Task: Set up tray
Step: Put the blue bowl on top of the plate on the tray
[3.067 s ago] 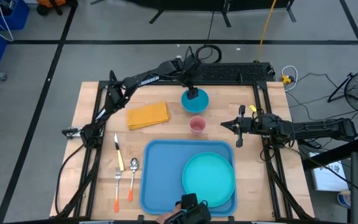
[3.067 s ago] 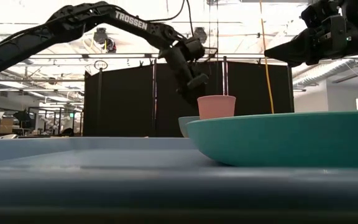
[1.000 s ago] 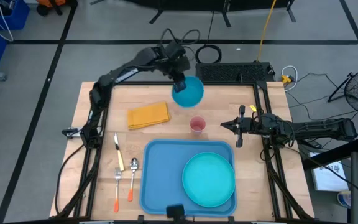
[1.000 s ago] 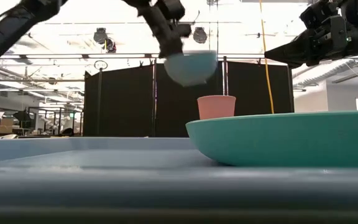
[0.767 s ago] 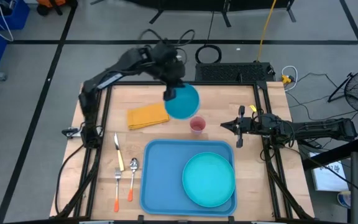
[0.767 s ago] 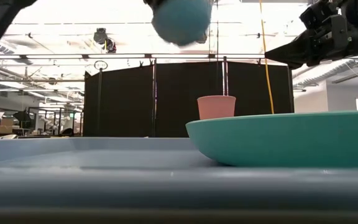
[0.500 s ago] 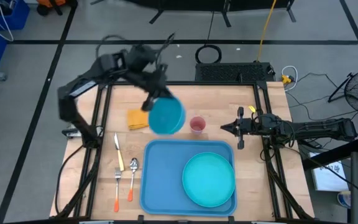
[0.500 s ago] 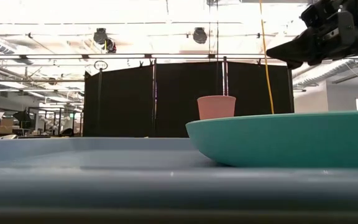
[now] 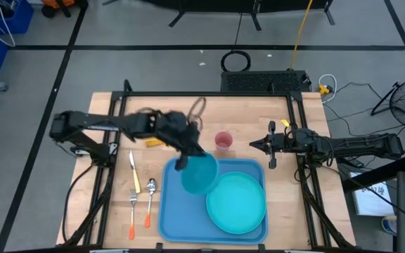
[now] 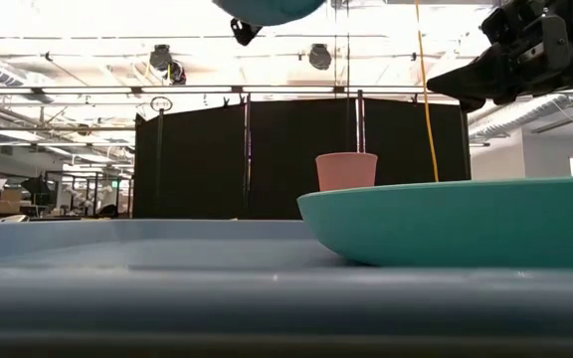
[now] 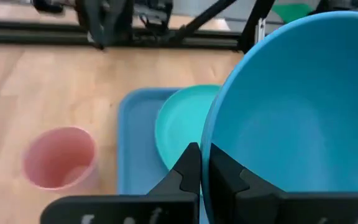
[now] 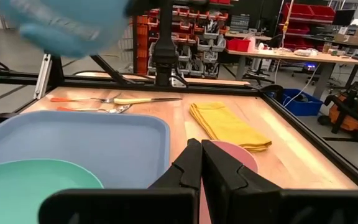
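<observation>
- Left arm reaches from the table's left side toward the middle — its left gripper is raised, fingers closed together.
- Right arm waits at the table's right edge — right gripper closed.

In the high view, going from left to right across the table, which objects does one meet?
Knife → fork → spoon → blue bowl, carried by the left gripper over the tray → teal plate → right gripper.

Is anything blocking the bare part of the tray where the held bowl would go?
Nothing visible does. The left gripper, shut on the blue bowl, holds it above the tray; only the teal plate sits on the tray's right side.
</observation>
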You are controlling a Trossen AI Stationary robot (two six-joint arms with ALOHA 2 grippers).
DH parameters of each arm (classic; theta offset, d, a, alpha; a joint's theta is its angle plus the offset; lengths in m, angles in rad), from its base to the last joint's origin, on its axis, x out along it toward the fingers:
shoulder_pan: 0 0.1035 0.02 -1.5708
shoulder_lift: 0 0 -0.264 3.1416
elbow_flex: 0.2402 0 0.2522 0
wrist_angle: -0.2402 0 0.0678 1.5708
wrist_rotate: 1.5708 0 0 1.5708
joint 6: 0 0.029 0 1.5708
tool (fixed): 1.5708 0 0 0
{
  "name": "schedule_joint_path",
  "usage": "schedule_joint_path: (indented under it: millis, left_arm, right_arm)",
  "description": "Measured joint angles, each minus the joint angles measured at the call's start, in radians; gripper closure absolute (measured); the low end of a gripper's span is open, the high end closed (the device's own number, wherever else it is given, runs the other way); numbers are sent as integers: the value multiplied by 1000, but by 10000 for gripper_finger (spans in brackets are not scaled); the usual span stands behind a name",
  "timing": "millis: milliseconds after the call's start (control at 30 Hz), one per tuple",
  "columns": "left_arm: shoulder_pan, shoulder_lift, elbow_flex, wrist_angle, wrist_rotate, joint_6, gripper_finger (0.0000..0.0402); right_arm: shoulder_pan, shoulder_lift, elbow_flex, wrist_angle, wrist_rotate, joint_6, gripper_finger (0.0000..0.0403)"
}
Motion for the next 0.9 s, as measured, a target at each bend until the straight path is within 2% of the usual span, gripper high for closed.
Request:
schedule_joint_path:
  millis: [167, 300, 433, 767, 900]
  left_arm:
    - [-75, 128, 120, -57, -97, -69, 394]
    - [-111, 246, 238, -92, -132, -47, 394]
    - [-136, 376, 366, -125, -146, 15, 394]
    - [-151, 690, 692, -278, -203, 88, 394]
    - [-153, 777, 776, -333, -188, 107, 394]
  right_arm:
    - [0, 1, 0, 4, 5, 0, 403]
    - [0, 4, 0, 2, 47, 7, 403]
    - [-1, 3, 0, -21, 135, 40, 403]
    - [-1, 7, 0, -27, 135, 45, 403]
    - [-1, 7, 0, -29, 135, 45, 403]
